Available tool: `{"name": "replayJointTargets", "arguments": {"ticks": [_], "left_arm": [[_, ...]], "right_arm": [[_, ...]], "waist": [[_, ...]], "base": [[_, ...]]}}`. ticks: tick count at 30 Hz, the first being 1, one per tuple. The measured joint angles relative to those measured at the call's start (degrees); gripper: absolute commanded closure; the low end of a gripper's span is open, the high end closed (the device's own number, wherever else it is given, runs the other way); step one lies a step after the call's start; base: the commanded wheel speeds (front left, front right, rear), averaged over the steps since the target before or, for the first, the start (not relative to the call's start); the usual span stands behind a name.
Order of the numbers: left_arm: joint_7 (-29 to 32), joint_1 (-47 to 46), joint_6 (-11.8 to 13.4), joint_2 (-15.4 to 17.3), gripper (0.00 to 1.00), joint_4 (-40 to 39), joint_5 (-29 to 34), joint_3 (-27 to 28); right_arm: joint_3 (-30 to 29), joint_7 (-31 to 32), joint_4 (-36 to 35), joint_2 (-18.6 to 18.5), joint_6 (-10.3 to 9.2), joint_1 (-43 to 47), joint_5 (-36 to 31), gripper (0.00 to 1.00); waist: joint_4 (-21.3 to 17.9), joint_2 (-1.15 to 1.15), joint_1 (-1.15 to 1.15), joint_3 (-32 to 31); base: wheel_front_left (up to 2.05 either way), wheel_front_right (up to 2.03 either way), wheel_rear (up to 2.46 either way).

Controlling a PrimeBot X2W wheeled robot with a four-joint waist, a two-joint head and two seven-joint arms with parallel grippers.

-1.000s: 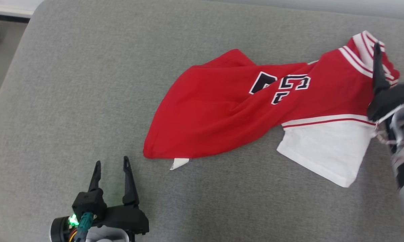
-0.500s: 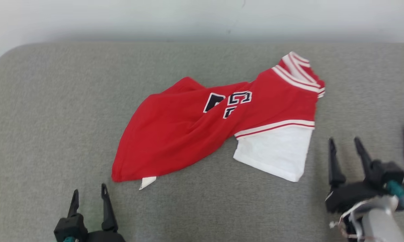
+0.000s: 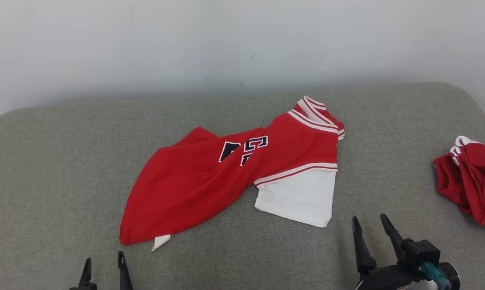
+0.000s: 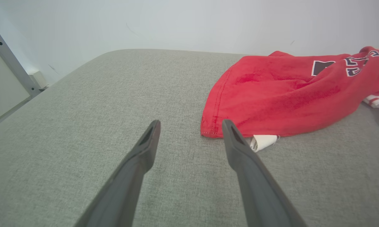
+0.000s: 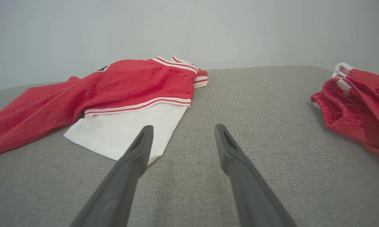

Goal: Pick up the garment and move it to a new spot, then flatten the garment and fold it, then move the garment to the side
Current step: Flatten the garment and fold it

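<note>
Garment (image 3: 194,181) ahead, btwn L tool (image 3: 105,257) & R tool (image 3: 368,217), untouched

**Grey padded surface with two red garments on it**

You are looking at a grey fabric-covered surface (image 3: 65,161) with rounded far corners and a plain, even weave. Take the red jersey (image 3: 186,185) as your mark. It lies rumpled near the middle, spread slantwise, with its black, white-edged numerals (image 3: 244,149) partly caught in a crease. At the jersey's near right side, a white panel (image 3: 296,197) lies flat on the grey cloth below a red-and-white striped band. A small white tag (image 3: 161,242) pokes out from under the jersey's near left corner onto the surface. Well to the jersey's right, apart from it, a second red garment (image 3: 472,181) with white trim lies bunched by the surface's right edge.
</note>
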Motion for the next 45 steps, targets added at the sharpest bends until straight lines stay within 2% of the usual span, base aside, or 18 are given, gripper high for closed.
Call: {"name": "replayJointTargets", "arguments": {"ticks": [14,21,36,45], "left_arm": [[0.0,2.6,-2.0,0.1,0.00,-0.1,2.1,1.8],[0.0,2.5,-2.0,0.0,0.00,-0.2,1.7,1.8],[0.0,-1.1,-0.5,0.0,0.00,-1.3,0.0,-2.9],[0.0,-4.0,0.6,0.0,0.00,-1.6,-0.5,-6.6]], "right_arm": [[1.8,0.0,-0.8,1.3,0.00,1.0,0.0,0.00],[2.9,0.0,-0.7,1.4,0.00,1.0,0.6,0.00],[7.1,0.0,3.4,1.4,0.00,-4.0,1.5,0.00],[6.1,0.0,7.9,0.8,0.00,-7.8,2.8,0.00]], "waist": [[-3.2,0.00,0.01,-3.8],[-3.3,0.01,0.01,-3.4],[-1.8,0.01,0.02,3.2],[0.0,0.02,0.02,8.6]], "base": [[0.00,0.00,0.00],[0.00,0.00,0.00],[0.00,0.00,0.00],[0.00,0.00,0.00]]}}
